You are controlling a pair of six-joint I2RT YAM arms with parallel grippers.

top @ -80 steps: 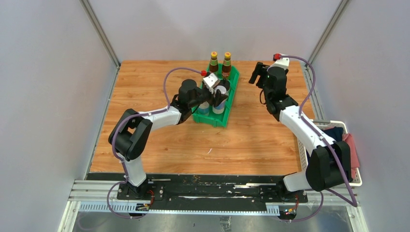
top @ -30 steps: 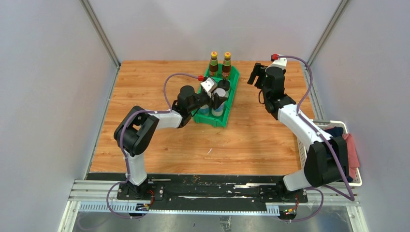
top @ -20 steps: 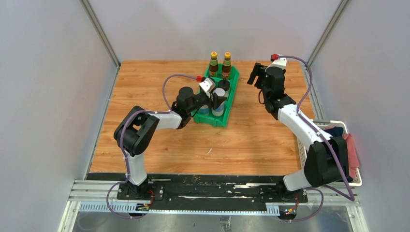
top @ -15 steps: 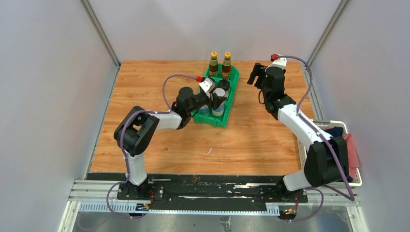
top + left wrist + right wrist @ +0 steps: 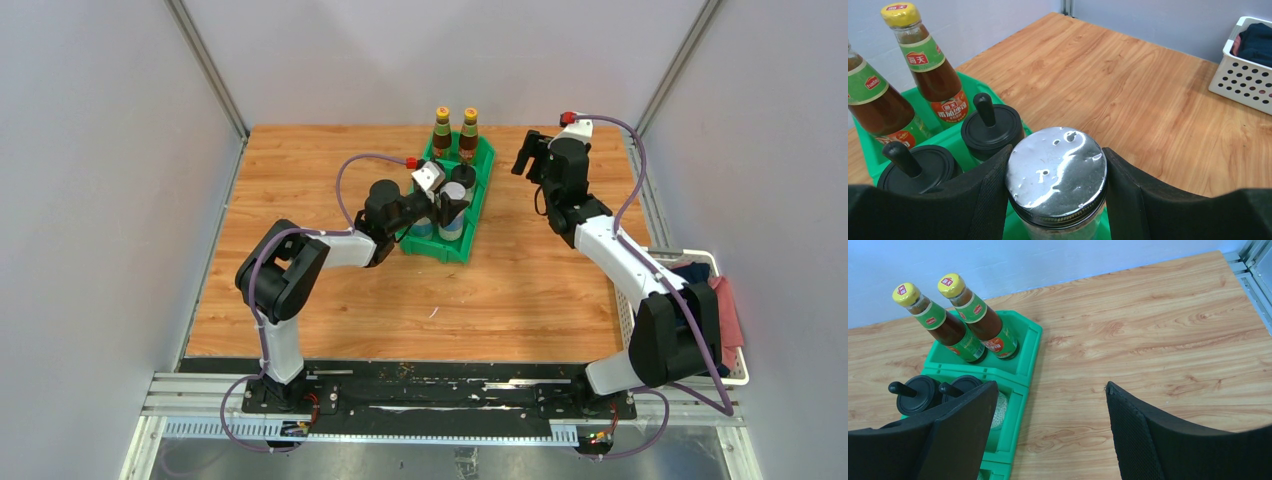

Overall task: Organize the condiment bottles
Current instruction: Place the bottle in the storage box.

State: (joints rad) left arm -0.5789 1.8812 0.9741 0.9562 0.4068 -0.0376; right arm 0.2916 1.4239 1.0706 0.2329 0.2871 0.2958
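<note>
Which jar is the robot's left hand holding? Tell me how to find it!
Find the green bin on the wooden table. At its near end, the left gripper pinches the jar: shiny silver lid, while the shakers behind have black caps.

The left arm, gripping the silver-lidded jar, has tucked its elbow in; the right gripper edged left.

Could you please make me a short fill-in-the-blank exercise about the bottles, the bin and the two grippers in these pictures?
1. The two brown sauce bottles have ____ caps.
2. The left gripper is shut on a jar with a ____ lid.
3. The right gripper is open and holds ____.
4. The black-capped shakers stand in a ____ bin.

Missing words: yellow; silver; nothing; green.
</note>
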